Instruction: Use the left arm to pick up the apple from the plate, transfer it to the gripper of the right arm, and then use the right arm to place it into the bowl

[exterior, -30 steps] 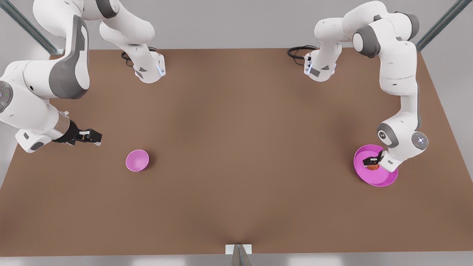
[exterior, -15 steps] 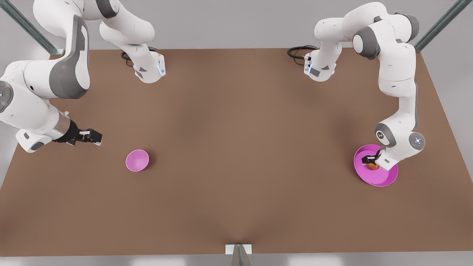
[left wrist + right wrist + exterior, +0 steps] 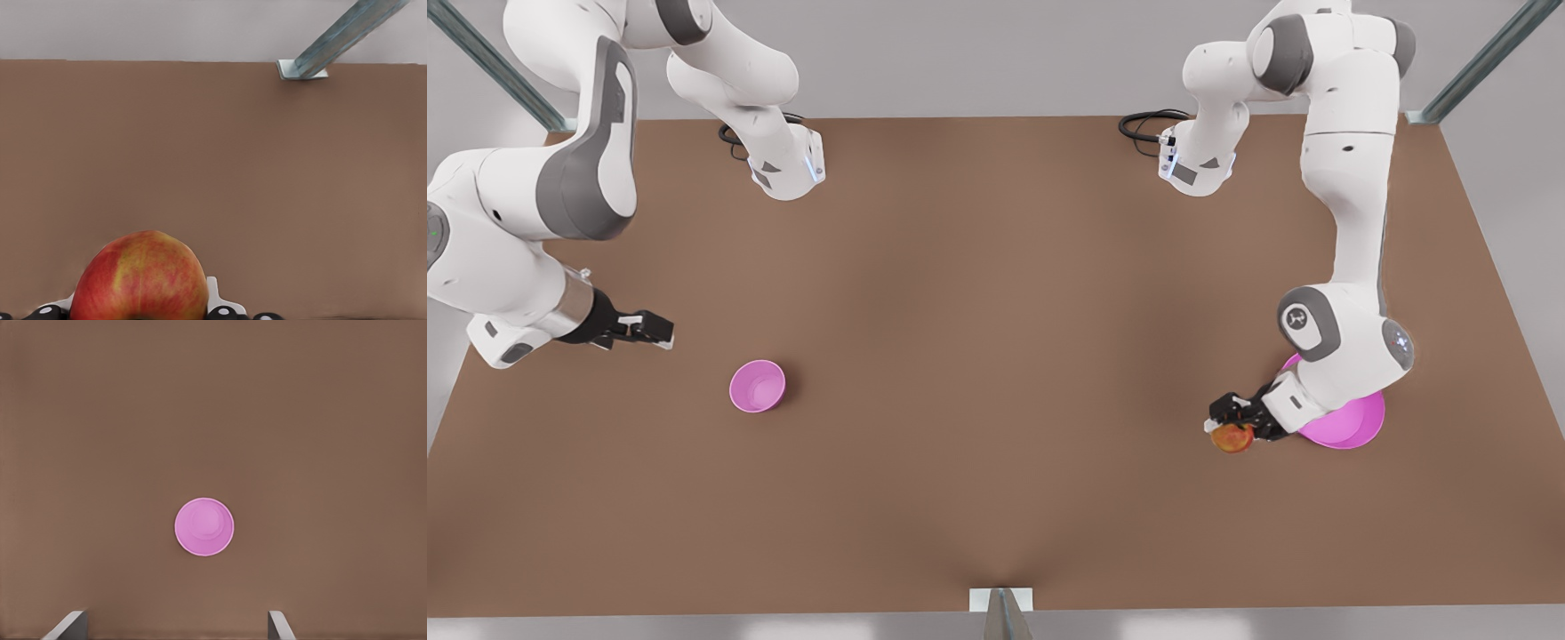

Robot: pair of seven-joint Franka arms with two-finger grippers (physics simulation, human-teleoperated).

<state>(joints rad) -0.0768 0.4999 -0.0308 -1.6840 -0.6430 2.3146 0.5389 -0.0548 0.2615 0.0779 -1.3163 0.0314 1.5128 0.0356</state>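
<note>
One apple (image 3: 1232, 437) is what matters here, and you have it off the plate (image 3: 1356, 425): it sits between the fingers of the left gripper (image 3: 1234, 425), just past the plate's rim toward the front view's left, above the brown surface (image 3: 996, 356). In the left wrist view the apple (image 3: 139, 277) bulks close to the camera, with the fingers closed against its sides and bare surface stretching beyond it. Half a second ago that same gripper was down over the plate with the apple under it; now the arm has swung out and the plate is bare apart from the part the wrist hides. You can take that to mean the pick has succeeded and the carry toward the handover has begun.

Further out, the bowl (image 3: 757, 386) stands well apart on the front view's left, and the right wrist view looks straight at the bowl (image 3: 204, 526), which holds nothing. The right gripper (image 3: 649, 331) waits near the bowl, fingers parted and holding nothing, in much the same place as a second ago.

You have a long gap to close between the two grippers. The apple is round and smooth, so you would want the right fingers closing firmly before the left ones let go.
</note>
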